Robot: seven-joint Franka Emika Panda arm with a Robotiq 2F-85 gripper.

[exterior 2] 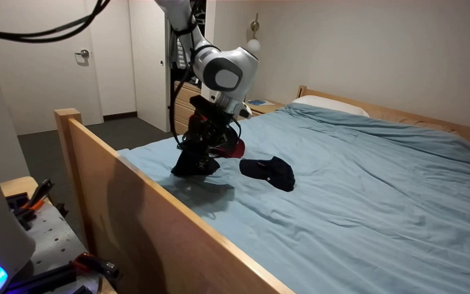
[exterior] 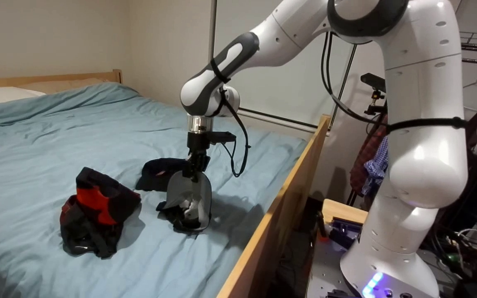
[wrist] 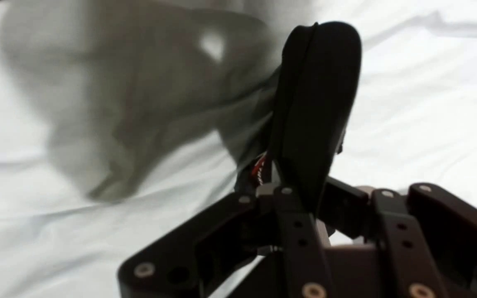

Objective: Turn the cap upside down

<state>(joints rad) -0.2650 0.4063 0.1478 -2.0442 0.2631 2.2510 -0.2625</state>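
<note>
You have the pincer (exterior: pixel 195 177) nearly closed, pinching the upper edge of the gray-faced cap (exterior: pixel 184 198); in an exterior view it sits at the pincer's six o'clock, over the bedding (exterior: pixel 56 153), a navy cap (exterior: pixel 157 174) at its ten o'clock.

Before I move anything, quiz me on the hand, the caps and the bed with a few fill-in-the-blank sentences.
The hand grips the held cap, whose brim has a ____ underside.
That brim stands ____ the crown.
In both exterior views, a separate dark cap lies on ____ bedding.
The footboard is made of ____.
Missing words: grey; above; blue; wood.
</note>
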